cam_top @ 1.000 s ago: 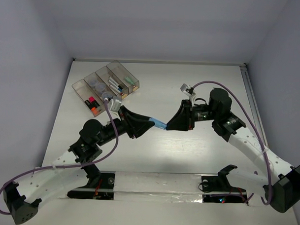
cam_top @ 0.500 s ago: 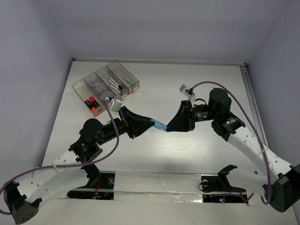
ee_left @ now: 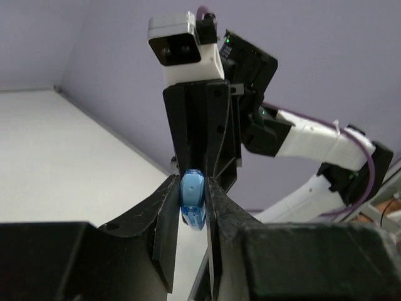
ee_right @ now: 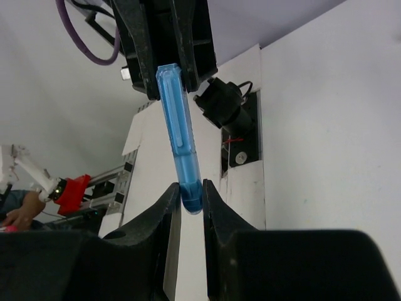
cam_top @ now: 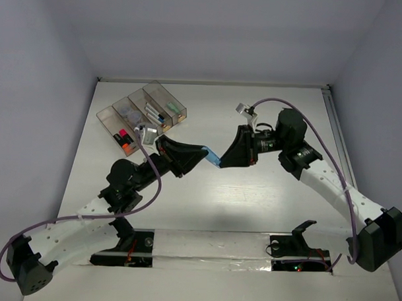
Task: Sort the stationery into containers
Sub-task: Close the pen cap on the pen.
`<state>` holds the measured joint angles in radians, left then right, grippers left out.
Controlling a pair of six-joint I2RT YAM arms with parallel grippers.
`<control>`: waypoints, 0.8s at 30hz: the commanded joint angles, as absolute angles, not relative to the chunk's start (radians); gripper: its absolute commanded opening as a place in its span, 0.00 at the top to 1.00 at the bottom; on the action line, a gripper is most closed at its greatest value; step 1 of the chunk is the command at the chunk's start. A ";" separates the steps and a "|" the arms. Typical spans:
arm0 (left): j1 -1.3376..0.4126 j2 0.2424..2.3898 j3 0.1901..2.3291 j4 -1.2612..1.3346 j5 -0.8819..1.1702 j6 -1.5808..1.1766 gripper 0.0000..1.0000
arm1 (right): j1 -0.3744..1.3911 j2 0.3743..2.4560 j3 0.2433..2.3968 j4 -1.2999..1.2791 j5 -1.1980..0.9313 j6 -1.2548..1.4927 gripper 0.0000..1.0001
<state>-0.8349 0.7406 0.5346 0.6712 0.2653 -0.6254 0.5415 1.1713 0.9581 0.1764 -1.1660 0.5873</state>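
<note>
A translucent blue clip (cam_top: 213,157), long like a pen cap, hangs in the air between my two grippers above the middle of the table. My left gripper (cam_top: 203,152) is shut on its left end, and the clip's rounded end (ee_left: 192,195) sits tight between the fingers. My right gripper (cam_top: 222,160) is shut on its other end, and the clip (ee_right: 178,128) stretches away from that gripper (ee_right: 190,192) towards the left one. The four joined smoky-brown containers (cam_top: 104,113) stand at the back left, beyond the left gripper.
The bins hold pink and orange highlighters (cam_top: 125,140), grey-blue rolls (cam_top: 131,113), white pens (cam_top: 153,113) and small clips (cam_top: 171,108). Purple cables loop over both arms. The table's right edge has a rail (cam_top: 336,129).
Both grippers, still joined on the blue clip, have moved away from the arm bases and slightly left. The right arm's wrist has swung further back.
</note>
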 commanded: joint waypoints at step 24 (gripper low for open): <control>-0.923 0.885 0.510 0.731 0.152 -0.722 1.00 | 0.520 1.197 1.017 0.339 -0.947 0.637 1.00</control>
